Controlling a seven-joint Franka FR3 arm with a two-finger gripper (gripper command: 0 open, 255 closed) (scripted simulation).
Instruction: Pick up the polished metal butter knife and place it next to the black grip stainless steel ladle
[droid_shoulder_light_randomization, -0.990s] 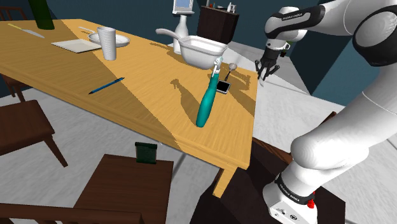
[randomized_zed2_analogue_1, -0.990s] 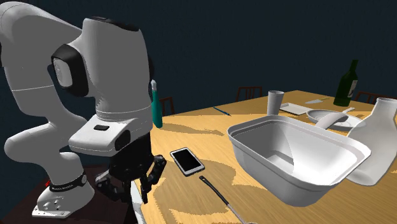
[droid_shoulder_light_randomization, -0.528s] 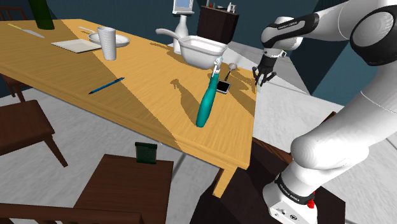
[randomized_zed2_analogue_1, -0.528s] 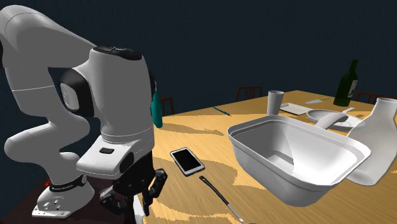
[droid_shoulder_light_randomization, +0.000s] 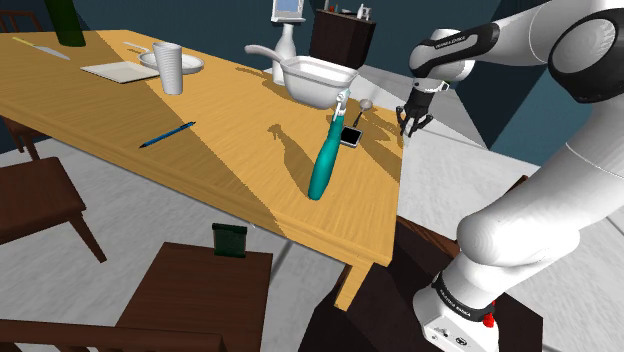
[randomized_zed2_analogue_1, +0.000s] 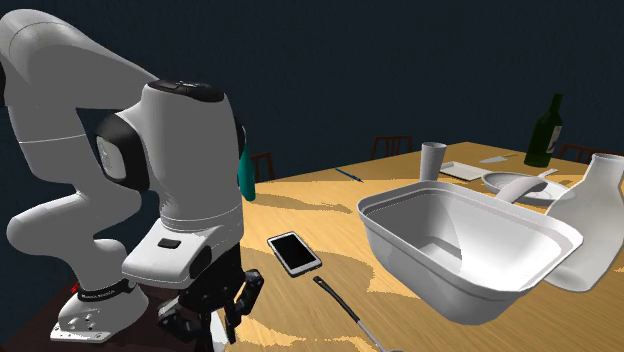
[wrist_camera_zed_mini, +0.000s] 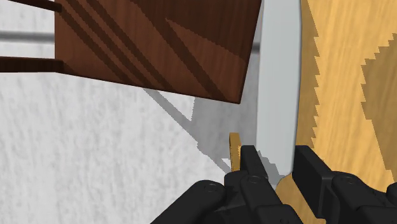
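Observation:
The butter knife (droid_shoulder_light_randomization: 38, 47) is a thin grey strip lying at the table's far end near the green bottle (droid_shoulder_light_randomization: 68, 20); in the second exterior view the knife (randomized_zed2_analogue_1: 497, 158) lies beyond the plate. The ladle (randomized_zed2_analogue_1: 340, 300), black-handled, rests near the table's near corner beside the phone (randomized_zed2_analogue_1: 294, 252); its bowl (droid_shoulder_light_randomization: 366, 104) shows in the shoulder view. My gripper (droid_shoulder_light_randomization: 410, 120) hangs just off the table's edge, past the ladle, far from the knife. The gripper (wrist_camera_zed_mini: 281, 170) is open with nothing between its fingers, over the table's edge; it also shows low beside the table (randomized_zed2_analogue_1: 212, 312).
A white tub (droid_shoulder_light_randomization: 318, 78) and white jug (randomized_zed2_analogue_1: 600, 220) stand behind the ladle. A teal upright brush-like thing (droid_shoulder_light_randomization: 324, 160), a blue pen (droid_shoulder_light_randomization: 167, 134), a cup (droid_shoulder_light_randomization: 170, 68) and a plate sit on the wooden table (droid_shoulder_light_randomization: 230, 150). Dark wooden chairs (droid_shoulder_light_randomization: 200, 290) stand alongside.
The hand has turned and sunk a little lower beside the table's corner over the last second; in the last half second it barely moved. Nothing on the table shifted.

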